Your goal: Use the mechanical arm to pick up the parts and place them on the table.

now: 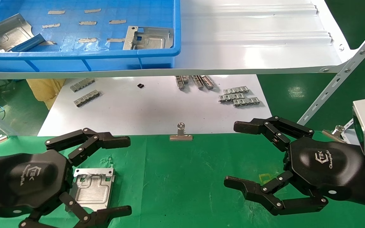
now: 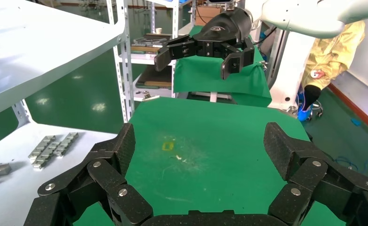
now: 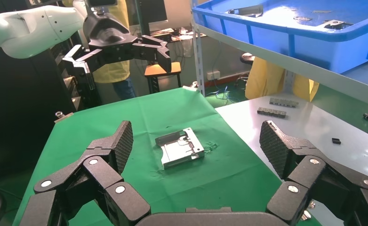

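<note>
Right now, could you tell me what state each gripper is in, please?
Left gripper: open, holding nothing, above the part on the table.
Right gripper: open, empty, over the table.

My work surface is the table, covered in wrinkled green cloth. One stamped sheet-metal part lies flat on the cloth at my left, beneath my left hand; the right wrist view shows it alone on open cloth. A small yellow square mark sits on the cloth at my right, also visible in the left wrist view. A white board adjoins the table's far edge, and a silver binder clip sits at that seam. Groups of linked metal strips and a small black piece lie on the board.
</note>
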Available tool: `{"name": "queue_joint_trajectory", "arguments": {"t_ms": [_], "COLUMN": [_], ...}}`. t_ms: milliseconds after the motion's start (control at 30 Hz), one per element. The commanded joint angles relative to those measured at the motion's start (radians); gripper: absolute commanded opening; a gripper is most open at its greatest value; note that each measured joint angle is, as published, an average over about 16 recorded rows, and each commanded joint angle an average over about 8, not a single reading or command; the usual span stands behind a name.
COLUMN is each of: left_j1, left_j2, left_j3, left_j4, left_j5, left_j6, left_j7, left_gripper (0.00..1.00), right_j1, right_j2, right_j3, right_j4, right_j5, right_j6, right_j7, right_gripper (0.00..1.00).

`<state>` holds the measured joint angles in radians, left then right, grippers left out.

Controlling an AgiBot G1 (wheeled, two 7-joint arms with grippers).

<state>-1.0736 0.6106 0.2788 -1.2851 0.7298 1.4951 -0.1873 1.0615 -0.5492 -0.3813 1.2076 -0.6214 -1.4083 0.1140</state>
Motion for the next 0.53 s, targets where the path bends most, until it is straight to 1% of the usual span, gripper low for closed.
{"name": "queue_joint_trajectory", "arguments": {"t_ms": [33, 533], "left_j1": [0.0, -0.001], "left_j2": [0.0, 0.001], "left_j3": [0.0, 0.001], "left_j4": [0.001, 0.003], "left_j5": [0.0, 0.001], "left_j6": [0.0, 0.001], "left_j7": [0.0, 0.001], "left_gripper": [1.0, 1.0], "right_j1": [0.0, 0.0], "right_j2": [0.0, 0.0], "right_j3": [0.0, 0.0], "right_j4": [0.0, 0.0], "right_j5": [0.0, 0.0], "right_j6": [0.0, 0.0], "right_j7": [0.0, 0.0], "right_gripper": [1.0, 1.0]}}
